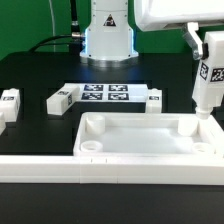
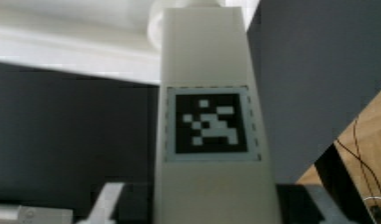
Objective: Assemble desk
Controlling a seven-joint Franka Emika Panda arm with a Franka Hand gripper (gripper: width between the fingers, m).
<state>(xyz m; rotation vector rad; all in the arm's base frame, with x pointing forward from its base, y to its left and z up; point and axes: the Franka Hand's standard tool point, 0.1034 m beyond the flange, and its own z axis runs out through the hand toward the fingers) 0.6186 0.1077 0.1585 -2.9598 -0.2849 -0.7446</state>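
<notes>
The white desk top [image 1: 135,150], a tray with a raised rim, lies at the front of the black table. My gripper [image 1: 200,45] is shut on a white square desk leg [image 1: 207,88] and holds it upright. The leg's lower end hangs above the tray's side on the exterior view's right. In the wrist view the held leg [image 2: 208,110] fills the middle with its black-and-white tag facing the camera, and my gripper [image 2: 208,205] clamps it from both sides. Loose legs [image 1: 153,98] lie flat at the far left [image 1: 9,98], left of centre [image 1: 62,98] and beside the marker board.
The marker board [image 1: 105,93] lies flat behind the tray. A long white rail [image 1: 100,168] runs along the front edge. The robot's base [image 1: 108,40] stands at the back centre.
</notes>
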